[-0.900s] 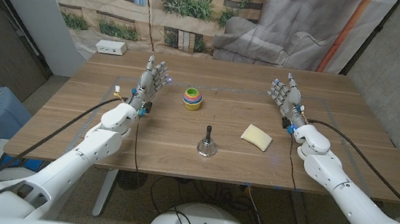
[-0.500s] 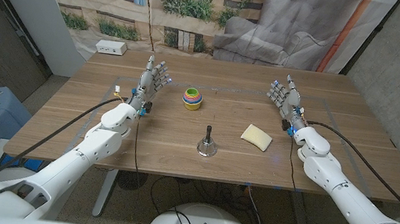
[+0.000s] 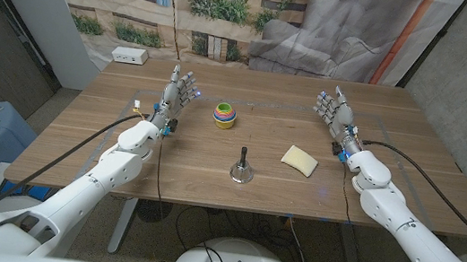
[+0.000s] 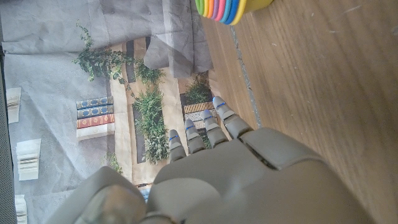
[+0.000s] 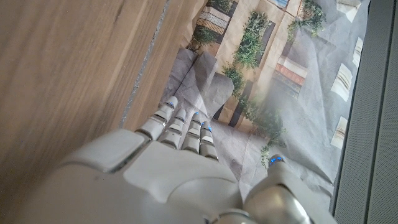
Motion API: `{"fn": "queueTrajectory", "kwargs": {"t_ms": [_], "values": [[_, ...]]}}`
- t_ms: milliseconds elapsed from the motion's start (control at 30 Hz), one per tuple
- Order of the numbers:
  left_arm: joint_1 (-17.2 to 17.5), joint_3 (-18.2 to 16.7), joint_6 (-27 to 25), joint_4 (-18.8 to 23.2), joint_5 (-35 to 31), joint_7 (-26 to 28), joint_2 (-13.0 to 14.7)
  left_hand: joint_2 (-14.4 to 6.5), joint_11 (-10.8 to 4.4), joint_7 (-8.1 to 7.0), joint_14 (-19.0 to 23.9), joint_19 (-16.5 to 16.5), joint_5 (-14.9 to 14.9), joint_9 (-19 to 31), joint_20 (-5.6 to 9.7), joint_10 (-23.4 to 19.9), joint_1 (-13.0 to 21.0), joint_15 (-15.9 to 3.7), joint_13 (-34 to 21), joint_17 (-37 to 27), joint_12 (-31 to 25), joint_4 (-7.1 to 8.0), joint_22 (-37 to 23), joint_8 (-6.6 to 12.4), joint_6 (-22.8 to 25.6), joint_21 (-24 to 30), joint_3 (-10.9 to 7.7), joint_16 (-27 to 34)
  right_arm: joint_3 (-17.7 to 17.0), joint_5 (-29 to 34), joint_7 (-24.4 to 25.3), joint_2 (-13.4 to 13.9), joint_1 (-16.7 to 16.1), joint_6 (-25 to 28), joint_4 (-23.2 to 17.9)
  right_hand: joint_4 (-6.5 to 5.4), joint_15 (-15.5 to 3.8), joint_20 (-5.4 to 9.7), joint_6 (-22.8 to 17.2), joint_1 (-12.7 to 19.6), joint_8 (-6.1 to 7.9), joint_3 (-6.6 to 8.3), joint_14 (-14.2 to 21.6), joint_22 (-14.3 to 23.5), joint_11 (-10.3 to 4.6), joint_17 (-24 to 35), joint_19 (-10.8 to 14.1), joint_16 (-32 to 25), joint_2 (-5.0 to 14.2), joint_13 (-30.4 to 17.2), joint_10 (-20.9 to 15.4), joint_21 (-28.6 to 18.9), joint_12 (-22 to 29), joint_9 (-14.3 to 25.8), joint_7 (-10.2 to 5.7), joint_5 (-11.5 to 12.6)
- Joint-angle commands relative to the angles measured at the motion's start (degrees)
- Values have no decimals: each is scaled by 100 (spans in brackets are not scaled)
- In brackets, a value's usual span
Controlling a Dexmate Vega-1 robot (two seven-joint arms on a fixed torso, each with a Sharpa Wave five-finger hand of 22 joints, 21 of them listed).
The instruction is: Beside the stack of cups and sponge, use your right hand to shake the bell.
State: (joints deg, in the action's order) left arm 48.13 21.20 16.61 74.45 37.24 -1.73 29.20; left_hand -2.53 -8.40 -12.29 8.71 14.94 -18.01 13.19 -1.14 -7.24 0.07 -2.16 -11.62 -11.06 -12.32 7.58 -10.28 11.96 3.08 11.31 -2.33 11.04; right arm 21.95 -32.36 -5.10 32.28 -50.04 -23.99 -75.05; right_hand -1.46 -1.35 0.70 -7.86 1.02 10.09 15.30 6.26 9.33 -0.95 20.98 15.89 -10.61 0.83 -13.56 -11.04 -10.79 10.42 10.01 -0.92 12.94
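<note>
On the desk (image 3: pixel 207 191), the bell (image 3: pixel 241 166) stands nearest the front edge, about midway between the two arms. The stack of cups (image 3: pixel 225 114) sits behind it and slightly to the left, while the sponge (image 3: pixel 300 161) lies just to the bell's right and a little farther back. The left hand (image 3: pixel 175 96) is left of the cups and the right hand (image 3: pixel 335 115) is behind and right of the sponge, each apart from the things.

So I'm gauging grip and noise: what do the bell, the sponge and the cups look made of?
Bell: likely metal, with a shiny grey skirt and a darker handle.
Sponge: soft foam by its look, pale yellow and matte.
Stack of cups: probably plastic, with bright glossy nested rims in several colours.
</note>
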Motion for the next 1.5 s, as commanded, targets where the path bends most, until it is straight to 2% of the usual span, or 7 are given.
{"fn": "queueTrajectory", "kwargs": {"t_ms": [33,100,400,600,733,933,1500], "values": [[-1,1,2,0,-1,1,-1,-50,-56,-44,62,42,-36,23,-4,2,8,-556,-29,-25,-33,37,-30,32,7,39,-2,33,73,623,-92,283,-190,-721,-89,75,-4,-15,29,140,27,4,-30,17,-9,-30,-28,-4,-53,8,71,22,-8,18,-5,33],[-1,1,2,0,-1,1,-1,-50,-60,-44,62,41,-36,23,-4,3,8,-554,-29,-25,-33,37,-30,32,6,39,-2,32,114,725,-225,291,-137,-973,60,113,6,-12,38,183,33,10,-26,16,-19,-48,-21,-10,-72,21,101,20,-11,19,-1,37],[-1,2,1,1,-1,2,-2,-50,-56,-44,60,40,-36,23,-5,3,8,-554,-29,-25,-33,37,-30,32,7,38,-2,32,64,1361,-31,613,-294,-1396,-143,307,-11,10,137,404,42,55,-87,16,-45,-139,-42,-10,-137,77,179,29,0,27,-71,54],[0,2,1,4,-1,3,-1,-50,-54,-44,61,40,-36,23,-5,4,8,-555,-29,-25,-32,37,-30,32,7,38,-2,32,-52,1822,279,780,-513,-1656,-341,391,-17,5,173,494,48,71,-103,16,-53,-174,-60,-14,-173,96,192,34,11,29,-82,52],[1,1,0,5,-1,3,0,-50,-55,-44,59,41,-36,23,-8,1,8,-556,-29,-25,-33,37,-30,32,7,39,-2,31,-179,2256,651,793,-709,-1922,-390,589,-39,-12,204,713,76,115,22,17,-60,-258,17,-76,-244,132,53,3,82,36,-130,35],[1,1,0,5,-1,3,-1,-50,-52,-44,59,41,-36,23,-7,-3,8,-555,-29,-25,-35,37,-30,32,8,38,-2,31,-289,2712,936,886,-969,-2027,-560,680,-52,-22,228,818,83,139,50,18,-64,-295,52,-87,-269,144,21,-4,95,40,-162,22],[0,2,1,4,-1,3,-1,-51,-51,-44,58,40,-36,23,-7,2,8,-553,-29,-25,-33,38,-30,33,9,38,-2,31,-177,3279,769,1080,-1110,-2426,-750,971,-29,-59,582,1186,33,223,-98,22,-113,-419,3,-46,-355,169,118,23,66,57,-167,-29]]}}
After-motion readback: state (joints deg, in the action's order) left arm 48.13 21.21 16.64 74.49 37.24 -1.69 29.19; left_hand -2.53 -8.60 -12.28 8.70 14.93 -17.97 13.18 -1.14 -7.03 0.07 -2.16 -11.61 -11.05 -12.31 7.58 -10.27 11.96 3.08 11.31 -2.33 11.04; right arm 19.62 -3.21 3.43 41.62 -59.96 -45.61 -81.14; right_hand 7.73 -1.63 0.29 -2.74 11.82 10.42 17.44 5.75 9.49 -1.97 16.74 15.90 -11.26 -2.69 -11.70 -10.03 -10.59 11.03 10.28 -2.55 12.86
